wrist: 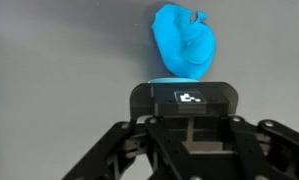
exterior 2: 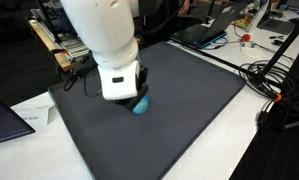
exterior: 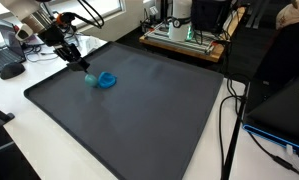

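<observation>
A crumpled bright blue object [wrist: 185,40] lies on the dark grey mat [exterior: 149,120], seen in the first exterior view and the wrist view. My gripper [wrist: 186,112] hangs just beside and above it. Its jaws are closed on a pale blue ball. That pale blue ball is held above the mat, right next to the blue object. The arm's white body [exterior 2: 109,35] hides part of the mat behind it.
A rack of electronics [exterior: 184,30] stands behind the mat. Cables [exterior: 229,120] and a laptop [exterior: 284,110] lie beside it, with a mouse [exterior: 9,70] on the white table. A laptop corner [exterior 2: 4,115], paper [exterior 2: 34,115] and cables [exterior 2: 274,80] ring the mat [exterior 2: 189,100].
</observation>
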You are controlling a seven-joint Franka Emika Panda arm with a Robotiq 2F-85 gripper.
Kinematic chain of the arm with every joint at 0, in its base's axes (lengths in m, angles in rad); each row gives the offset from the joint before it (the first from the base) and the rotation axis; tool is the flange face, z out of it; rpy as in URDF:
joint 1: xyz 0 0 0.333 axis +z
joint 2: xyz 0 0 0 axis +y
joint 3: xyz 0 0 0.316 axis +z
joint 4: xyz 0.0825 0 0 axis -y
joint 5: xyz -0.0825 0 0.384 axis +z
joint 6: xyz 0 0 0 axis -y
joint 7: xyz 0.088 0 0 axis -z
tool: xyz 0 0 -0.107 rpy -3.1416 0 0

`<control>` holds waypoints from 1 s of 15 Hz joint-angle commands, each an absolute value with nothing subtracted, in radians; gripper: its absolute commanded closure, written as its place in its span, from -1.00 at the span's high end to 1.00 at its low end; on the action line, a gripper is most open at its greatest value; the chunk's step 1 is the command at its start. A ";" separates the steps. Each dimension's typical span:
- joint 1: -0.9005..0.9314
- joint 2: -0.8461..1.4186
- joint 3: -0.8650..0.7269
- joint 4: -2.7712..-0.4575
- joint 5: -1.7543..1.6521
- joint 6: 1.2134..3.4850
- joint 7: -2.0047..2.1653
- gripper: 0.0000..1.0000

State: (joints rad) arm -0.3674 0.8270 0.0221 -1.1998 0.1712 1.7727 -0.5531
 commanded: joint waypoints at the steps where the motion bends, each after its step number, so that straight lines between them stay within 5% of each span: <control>1: -0.406 0.874 0.028 -1.123 0.234 1.735 -0.507 -0.57; 4: -0.398 0.870 0.013 -1.128 0.234 1.788 -0.436 -0.57; 5: -0.400 0.862 0.015 -1.152 0.210 1.774 -0.480 -0.07; 11: -0.399 0.858 0.019 -1.155 0.207 1.792 -0.446 -0.07; 12: -0.399 0.858 0.019 -1.155 0.207 1.792 -0.445 -0.57; 15: -0.418 0.884 0.029 -1.096 0.233 1.723 -0.464 -0.57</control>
State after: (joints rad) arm -0.3997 0.8597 0.0187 -1.1538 0.2067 1.7845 -0.4469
